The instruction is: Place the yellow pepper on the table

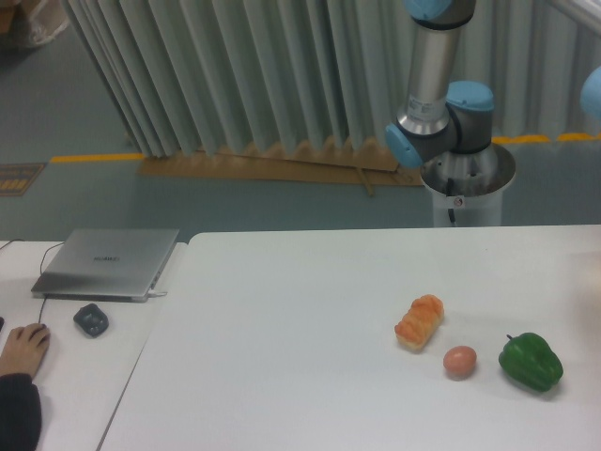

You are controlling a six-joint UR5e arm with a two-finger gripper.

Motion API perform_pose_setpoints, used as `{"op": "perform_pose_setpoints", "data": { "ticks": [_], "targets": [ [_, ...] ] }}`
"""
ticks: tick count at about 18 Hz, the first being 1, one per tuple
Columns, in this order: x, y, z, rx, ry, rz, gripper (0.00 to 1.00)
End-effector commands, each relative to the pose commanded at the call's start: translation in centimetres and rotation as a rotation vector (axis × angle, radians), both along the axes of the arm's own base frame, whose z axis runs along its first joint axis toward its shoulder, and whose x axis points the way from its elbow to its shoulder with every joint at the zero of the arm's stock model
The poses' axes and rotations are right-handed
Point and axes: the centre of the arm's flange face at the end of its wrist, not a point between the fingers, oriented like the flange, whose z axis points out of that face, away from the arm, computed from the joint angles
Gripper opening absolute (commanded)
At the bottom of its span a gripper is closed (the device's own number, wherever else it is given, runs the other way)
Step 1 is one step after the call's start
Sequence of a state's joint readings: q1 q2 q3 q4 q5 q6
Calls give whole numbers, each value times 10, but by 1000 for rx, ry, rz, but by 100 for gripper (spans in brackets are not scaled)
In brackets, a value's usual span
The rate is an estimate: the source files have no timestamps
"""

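No yellow pepper shows anywhere in view; its place can't be told, maybe it is held above the frame. The fingers are out of view too, so their state cannot be told. Only the arm's silver-and-blue elbow section (pixel 434 103) shows right of the middle, rising out the top of the picture, above its round grey base (pixel 467 183).

The large white matte desk (pixel 310 319) carries three things at near right: an orange bread-like loaf (pixel 420 321), a small pinkish-brown egg (pixel 460 361) just beside it, and a glossy green bell pepper (pixel 531 362) to the right of the egg, apart from it.

Left of it sits a smaller white side desk (pixel 56 376) with a closed silver laptop (pixel 106 263), a dark grey mouse (pixel 91 320) and a person's hand (pixel 23 349) at the near left edge.

Judgement: if the pepper is held, bring it down slow over bare surface in the middle or left part, well apart from the loaf, egg and green pepper. Set it on its lobed base before release so it doesn't roll, then lift straight up.
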State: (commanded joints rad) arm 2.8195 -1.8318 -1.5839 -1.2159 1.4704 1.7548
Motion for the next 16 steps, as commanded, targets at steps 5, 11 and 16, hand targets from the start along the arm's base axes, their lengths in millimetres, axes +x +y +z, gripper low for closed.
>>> {"op": "perform_pose_setpoints", "data": {
  "ticks": [5,11,16],
  "targets": [
    [-4,-3,5,5,18,3,100],
    [-23,-32,7,-2,36,-60,100],
    [-30,-46,2,-9,37,-118,100]
  ]
}}
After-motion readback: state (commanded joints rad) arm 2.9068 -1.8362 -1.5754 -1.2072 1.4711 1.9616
